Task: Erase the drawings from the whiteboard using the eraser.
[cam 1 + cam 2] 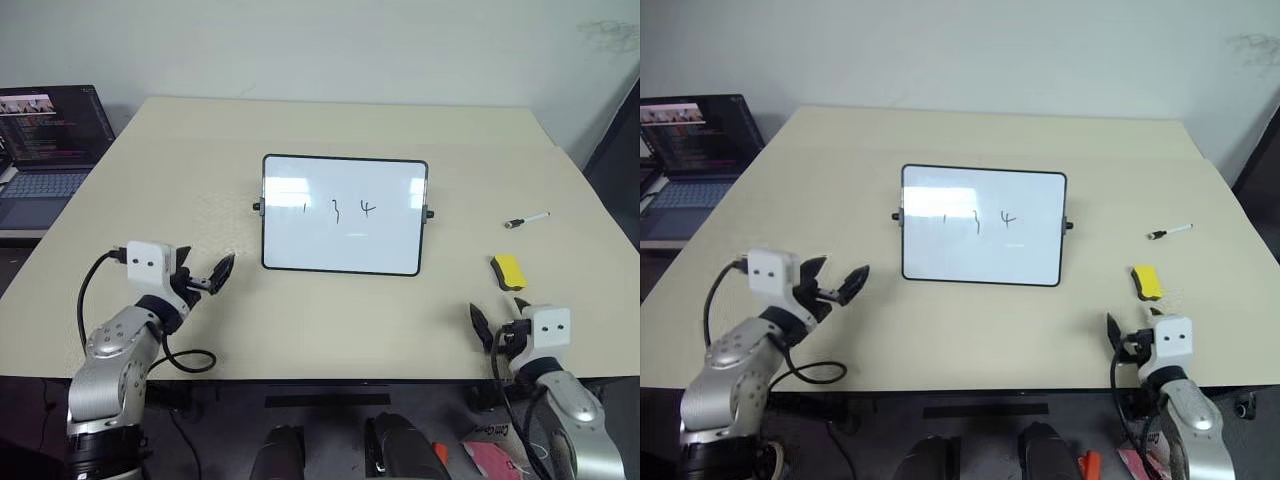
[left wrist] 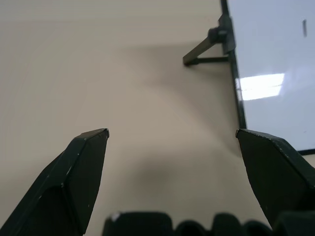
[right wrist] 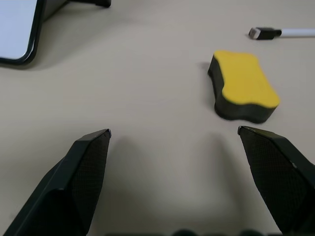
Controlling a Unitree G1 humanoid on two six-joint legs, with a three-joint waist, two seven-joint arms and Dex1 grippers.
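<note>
Right gripper [image 1: 497,322] sits low at the near edge of the table [image 1: 340,330] with its jaws spread wide and nothing between them; the yellow eraser [image 1: 508,271] lies flat just ahead of it, near but not touching, with a marker pen [image 1: 527,220] farther back. Picking it up looks like the step in hand: the gripper should ease forward and a little to its right so the block centres between the fingers, then close across the narrow sides. Left gripper [image 1: 212,275] also stands wide and empty, near the whiteboard [image 1: 344,255], whose drawings [image 1: 338,208] are untouched; it could steady the propped board during wiping
</note>
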